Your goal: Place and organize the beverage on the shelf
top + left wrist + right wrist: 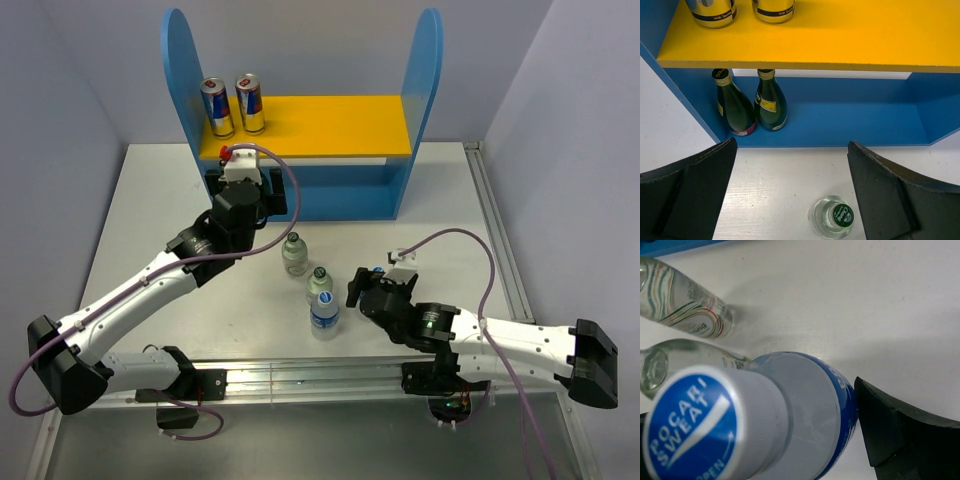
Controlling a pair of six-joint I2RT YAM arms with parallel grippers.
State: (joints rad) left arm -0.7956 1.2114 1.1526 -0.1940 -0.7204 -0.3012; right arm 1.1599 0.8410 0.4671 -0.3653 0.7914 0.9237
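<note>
The shelf (180, 60) stands at the back. Two silver-blue-red cans (217, 107) (250, 103) stand at the left of its yellow board (340, 125). On the table stand two pale-green bottles (294, 254) (318, 283) and one blue-labelled water bottle (324, 315); a second water bottle is partly hidden by my right gripper. My left gripper (245, 192) is open and empty before the shelf's left half, with a green-capped bottle (834, 217) low between its fingers (695, 185). My right gripper (352, 288) stands wide open around the second water bottle (805, 405). Its right finger (900, 435) is at the label; the other is hidden.
Two dark green gold-necked bottles (737, 107) (770, 102) stand at the left of the blue bottom board (850, 120). The right two thirds of both boards carry nothing. A metal rail (300, 375) runs along the table's near edge.
</note>
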